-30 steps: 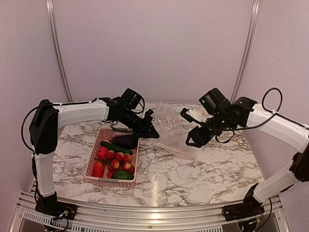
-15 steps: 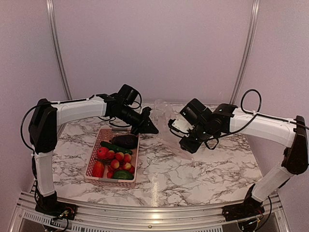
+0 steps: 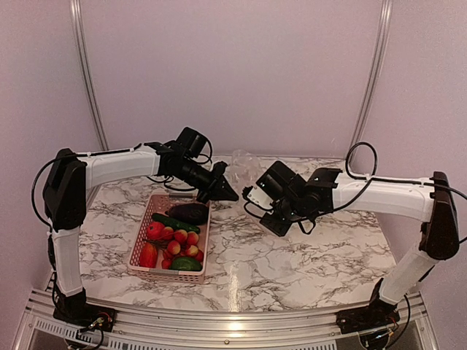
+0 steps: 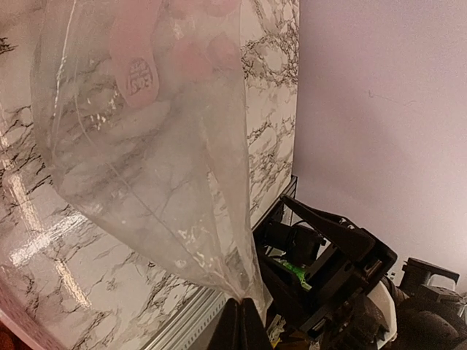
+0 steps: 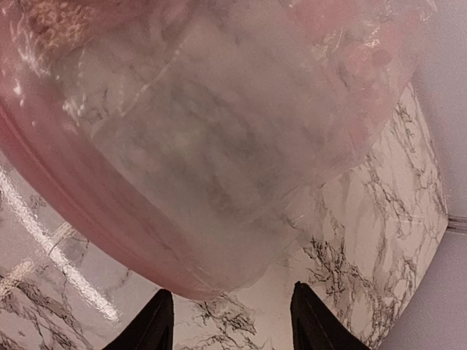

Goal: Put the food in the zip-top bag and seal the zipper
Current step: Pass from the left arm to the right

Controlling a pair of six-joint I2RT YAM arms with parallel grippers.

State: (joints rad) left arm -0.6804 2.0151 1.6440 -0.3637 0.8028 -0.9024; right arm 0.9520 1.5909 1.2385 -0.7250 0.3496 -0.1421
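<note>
The clear zip-top bag [image 3: 246,173] hangs crumpled between the two grippers at the back middle of the table. My left gripper [image 3: 223,192] is shut on a corner of it; in the left wrist view the bag [image 4: 146,146] fans out from the closed gripper [image 4: 244,321]. My right gripper [image 3: 253,198] is open just right of the bag. In the right wrist view its fingers [image 5: 157,324] stand apart below the bag [image 5: 219,131], whose pink zipper [image 5: 87,219] runs along the lower left edge. The food [image 3: 175,238] lies in the pink basket.
The pink basket [image 3: 142,219] stands left of centre under the left arm, holding red pieces, cucumbers [image 3: 174,222] and a dark eggplant [image 3: 190,212]. The right arm's gripper body [image 4: 328,262] shows close behind the bag in the left wrist view. A wall rises behind.
My right arm has moved slightly left and down, still right beside the bag. My left gripper has shifted slightly, and the bag is more bunched and raised.
</note>
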